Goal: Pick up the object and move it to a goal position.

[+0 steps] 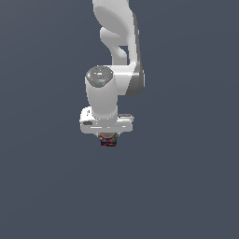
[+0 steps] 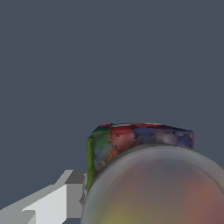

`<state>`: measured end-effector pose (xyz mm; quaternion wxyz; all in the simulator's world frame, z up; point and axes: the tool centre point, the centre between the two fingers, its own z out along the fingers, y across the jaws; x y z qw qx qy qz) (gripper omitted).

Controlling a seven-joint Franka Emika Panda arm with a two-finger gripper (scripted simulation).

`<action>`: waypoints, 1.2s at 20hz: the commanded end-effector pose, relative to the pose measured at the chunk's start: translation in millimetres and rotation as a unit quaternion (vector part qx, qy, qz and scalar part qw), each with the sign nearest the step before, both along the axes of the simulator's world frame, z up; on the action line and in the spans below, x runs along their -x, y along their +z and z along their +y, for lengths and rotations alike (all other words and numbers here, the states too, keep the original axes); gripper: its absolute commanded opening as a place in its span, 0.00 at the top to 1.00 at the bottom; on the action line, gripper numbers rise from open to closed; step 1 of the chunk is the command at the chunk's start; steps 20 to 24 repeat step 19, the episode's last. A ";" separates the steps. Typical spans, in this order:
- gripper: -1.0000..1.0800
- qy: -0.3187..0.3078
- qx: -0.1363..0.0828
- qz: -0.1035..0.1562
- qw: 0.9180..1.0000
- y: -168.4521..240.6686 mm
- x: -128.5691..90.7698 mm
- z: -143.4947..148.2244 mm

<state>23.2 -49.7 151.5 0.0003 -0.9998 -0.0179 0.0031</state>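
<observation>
Closest to the wrist camera looms the can's [image 2: 144, 175] greyish round top, blurred and filling much of that view; its dark label of red, blue and green wraps the side behind; one white finger [image 2: 57, 201] lies against the can's side; in the exterior view the white arm [image 1: 119, 51] hangs down, and the hand [image 1: 108, 138] grips the can [image 1: 108, 140] just beneath its body, against plain grey-blue ground.

can [image 2: 144, 175] fills close foreground, greyish round top, multicoloured label | claw finger [image 2: 52, 203] pale, touching can's side
</observation>
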 end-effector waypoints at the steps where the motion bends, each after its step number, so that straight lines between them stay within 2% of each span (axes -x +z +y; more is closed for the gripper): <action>1: 1.00 0.000 0.000 -0.003 1.000 27.7 7.5 -9.3; 7: 1.00 0.000 0.000 -0.003 1.000 79.4 23.8 -28.0; 13: 1.00 0.000 0.000 -0.003 1.000 113.6 33.4 -40.5; 24: 1.00 0.000 0.000 -0.003 1.000 125.6 36.2 -44.8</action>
